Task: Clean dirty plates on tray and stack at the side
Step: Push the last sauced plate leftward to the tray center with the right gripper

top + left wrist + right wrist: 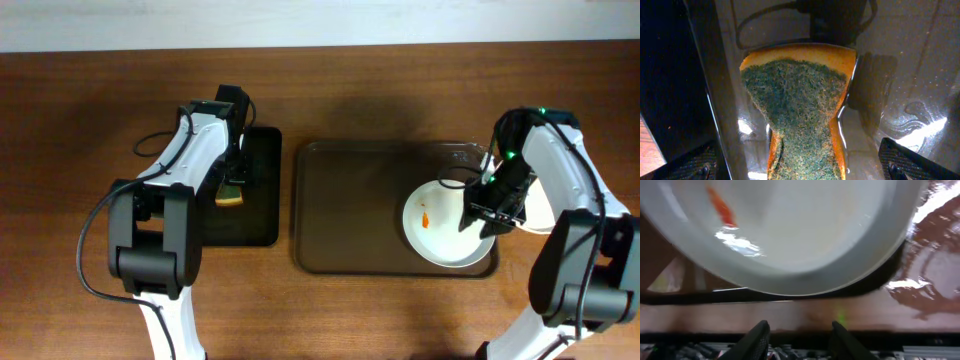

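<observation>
Sauce [425, 218] in a small orange-red streak marks the white plate [440, 225] that lies at the right end of the brown tray [350, 210], close to its near right corner. The right tool [490, 215] hangs low over that plate's right rim. From the wrist, its two fingers stand apart just short of the rim with nothing between them, so it is released. A second plate [538, 205], plain white where I can see it, rests on the bench [60, 150] just right of the tray, mostly hidden behind the arm. Over on the left, the left tool [235, 170] is spread wide above a green-and-yellow sponge [232, 193] lying on the black tray [258, 215], not touching it.
</observation>
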`<state>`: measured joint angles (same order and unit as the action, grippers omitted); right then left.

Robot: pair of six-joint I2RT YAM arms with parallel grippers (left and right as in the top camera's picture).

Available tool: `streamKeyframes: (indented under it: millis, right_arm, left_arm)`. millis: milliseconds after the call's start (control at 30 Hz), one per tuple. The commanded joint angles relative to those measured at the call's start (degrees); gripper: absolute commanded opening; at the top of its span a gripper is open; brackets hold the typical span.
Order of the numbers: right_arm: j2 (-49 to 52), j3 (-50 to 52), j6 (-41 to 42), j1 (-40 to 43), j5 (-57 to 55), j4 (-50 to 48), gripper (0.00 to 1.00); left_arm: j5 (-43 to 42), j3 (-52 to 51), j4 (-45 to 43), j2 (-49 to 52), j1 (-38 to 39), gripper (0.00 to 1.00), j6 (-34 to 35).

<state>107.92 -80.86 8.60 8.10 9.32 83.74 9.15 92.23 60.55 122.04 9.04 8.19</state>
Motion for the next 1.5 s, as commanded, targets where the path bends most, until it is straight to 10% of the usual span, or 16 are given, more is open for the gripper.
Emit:
streamKeyframes:
  millis: [0,533,600,833,1467]
  right_arm:
    - [-1.49,1.81,7.45,-0.22,-10.01,-0.39,0.41]
    - [-1.49,1.95,11.39,-0.22,-12.61,-6.19,0.41]
    - [-1.49,1.95,11.43,-0.22,-12.61,-5.92,0.15]
    - [-1.51,2.49,14.47,-0.22,-13.03,0.94,0.05]
    - [-1.49,14.34,24.35,-0.28,-13.03,-12.59,0.25]
  left_arm:
    - [-0.39,-0.37,0.00,0.22,-0.11,1.00,0.13]
    - [-0.39,-0.37,-0.07,0.22,-0.11,1.00,0.13]
    - [-0.39,-0.37,-0.07,0.22,-0.11,1.00,0.13]
    - [-0.39,-0.37,-0.09,0.22,-0.11,1.00,0.13]
    - [-0.39,-0.37,-0.09,0.22,-0.11,1.00,0.13]
